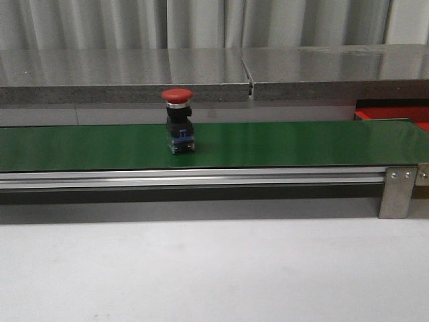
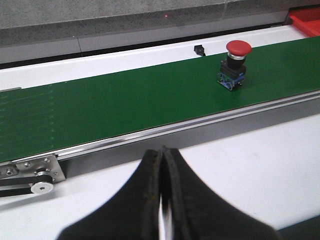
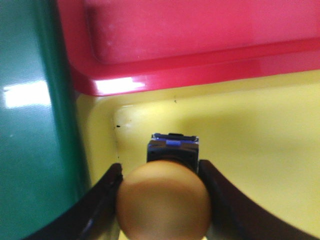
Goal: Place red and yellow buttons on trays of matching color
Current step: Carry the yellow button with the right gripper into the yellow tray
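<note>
Green belt (image 1: 281,144) carries a red button (image 1: 177,121) upright, left of centre, untouched. The left gripper (image 2: 162,200) hangs pressed together, holding nothing, near the belt's edge. The right gripper (image 3: 162,200) clasps a yellow button (image 3: 164,200) over the yellow tray (image 3: 260,150) (beside the red tray (image 3: 200,40)). Likely next: lower, release.

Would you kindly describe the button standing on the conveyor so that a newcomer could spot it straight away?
Find the long dark green belt running across the front view. Left of its middle stands the red button, upright, a red domed cap over a dark body with a blue base. Nothing else stands on the belt; the other button sits in the right claw over the yellow tray.
</note>
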Robot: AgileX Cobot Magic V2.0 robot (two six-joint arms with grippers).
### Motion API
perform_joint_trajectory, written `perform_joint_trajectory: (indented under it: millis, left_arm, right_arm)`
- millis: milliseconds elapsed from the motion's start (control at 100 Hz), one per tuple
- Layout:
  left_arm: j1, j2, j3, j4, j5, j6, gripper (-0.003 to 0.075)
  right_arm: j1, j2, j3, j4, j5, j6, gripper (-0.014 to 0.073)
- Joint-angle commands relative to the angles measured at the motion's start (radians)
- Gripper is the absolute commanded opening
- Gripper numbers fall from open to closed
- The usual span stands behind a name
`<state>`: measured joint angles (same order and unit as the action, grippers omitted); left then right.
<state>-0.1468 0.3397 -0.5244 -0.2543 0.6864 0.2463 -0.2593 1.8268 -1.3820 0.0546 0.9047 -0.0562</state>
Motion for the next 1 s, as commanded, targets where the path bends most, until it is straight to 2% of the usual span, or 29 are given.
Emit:
perform_joint_trajectory:
  millis: [0,90,160,290,380,810,990]
  left_arm:
    - [-0.005,0.006,-0.024,-0.023,-0.067,-0.002,-0.0019]
    - [-0.005,0.006,-0.024,-0.023,-0.067,-0.002,-0.0019]
    - [-0.005,0.006,-0.024,-0.023,-0.067,-0.002,-0.0019]
    - [-0.005,0.006,-0.024,-0.023,-0.067,-0.002,-0.0019]
    - [-0.005,0.006,-0.024,-0.023,-0.067,-0.002,-0.0019]
    - [-0.005,0.006,-0.024,-0.023,-0.067,-0.002,-0.0019]
    - [-0.005,0.006,-0.024,-0.023,-0.067,-0.002,-0.0019]
  right_arm:
    - [-0.006,-0.014,-0.022,0.012,-0.040,0.011,0.0092]
    - [-0.006,0.006,-0.020,0.026,-0.040,0.014,0.0101]
    - [-0.006,0.007,-0.015,0.028,-0.043,0.014,0.0165]
    - [-0.006,0.007,-0.015,0.028,-0.047,0.014,0.0447]
    - [-0.006,0.004,-0.015,0.028,-0.048,0.014,0.0544]
    - [0.014,-0.185,-0.012,0.028,-0.057,0.014,0.0547]
    - [0.089,-0.277,0.000,0.028,-0.047,0.014,0.0547]
